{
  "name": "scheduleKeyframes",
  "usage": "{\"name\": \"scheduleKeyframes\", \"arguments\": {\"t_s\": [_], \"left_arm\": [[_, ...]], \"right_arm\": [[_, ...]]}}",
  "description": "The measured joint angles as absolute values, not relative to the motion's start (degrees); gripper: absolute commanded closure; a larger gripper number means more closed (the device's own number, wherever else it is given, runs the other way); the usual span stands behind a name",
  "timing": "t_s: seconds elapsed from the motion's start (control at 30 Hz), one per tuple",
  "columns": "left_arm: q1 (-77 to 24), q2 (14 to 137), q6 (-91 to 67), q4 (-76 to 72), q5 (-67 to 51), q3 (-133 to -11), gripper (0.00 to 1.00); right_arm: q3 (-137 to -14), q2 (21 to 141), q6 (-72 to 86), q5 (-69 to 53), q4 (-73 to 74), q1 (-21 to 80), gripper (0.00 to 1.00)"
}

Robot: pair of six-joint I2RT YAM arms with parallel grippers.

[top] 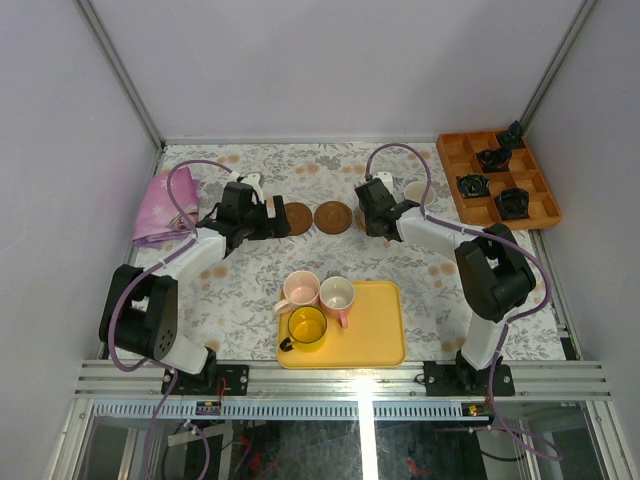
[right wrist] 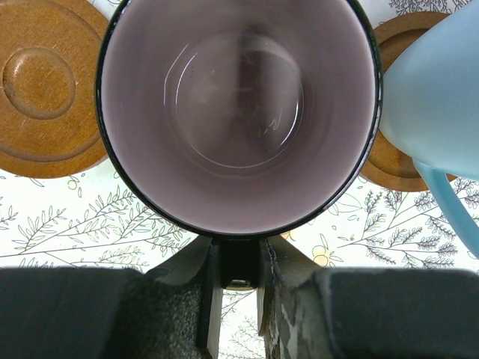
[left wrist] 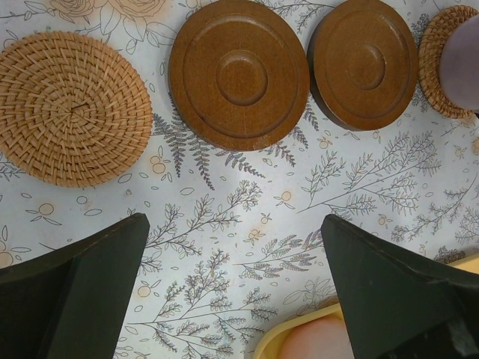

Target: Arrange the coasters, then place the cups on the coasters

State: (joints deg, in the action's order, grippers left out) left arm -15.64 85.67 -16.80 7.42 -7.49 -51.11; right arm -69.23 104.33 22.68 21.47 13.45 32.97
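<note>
My right gripper (right wrist: 239, 260) is shut on the handle of the grey-purple cup (right wrist: 239, 112), which stands upright over a woven coaster (left wrist: 441, 63); whether it rests on it I cannot tell. Right of it, the light blue cup (right wrist: 438, 86) sits on a brown coaster (right wrist: 395, 161). Two smooth brown coasters (left wrist: 238, 73) (left wrist: 364, 62) and a woven one (left wrist: 71, 107) lie in a row ahead of my open, empty left gripper (left wrist: 236, 262). The pale pink cup (top: 300, 291), the pink cup with a white inside (top: 337, 296) and the yellow cup (top: 307, 327) stand on the yellow tray (top: 375, 330).
An orange compartment box (top: 470, 190) with small black objects stands at the back right. A pink cloth (top: 158, 207) lies at the left edge of the table. Both arms reach to mid-table, on either side of the coaster row.
</note>
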Motion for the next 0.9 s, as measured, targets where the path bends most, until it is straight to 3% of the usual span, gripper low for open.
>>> {"name": "scheduleKeyframes", "arguments": {"t_s": [0.9], "left_arm": [[-15.6,86.5,-16.8,7.4,-8.2,-51.4,0.0]], "right_arm": [[-69.1,104.4,25.3,19.8,13.0,31.7,1.0]]}}
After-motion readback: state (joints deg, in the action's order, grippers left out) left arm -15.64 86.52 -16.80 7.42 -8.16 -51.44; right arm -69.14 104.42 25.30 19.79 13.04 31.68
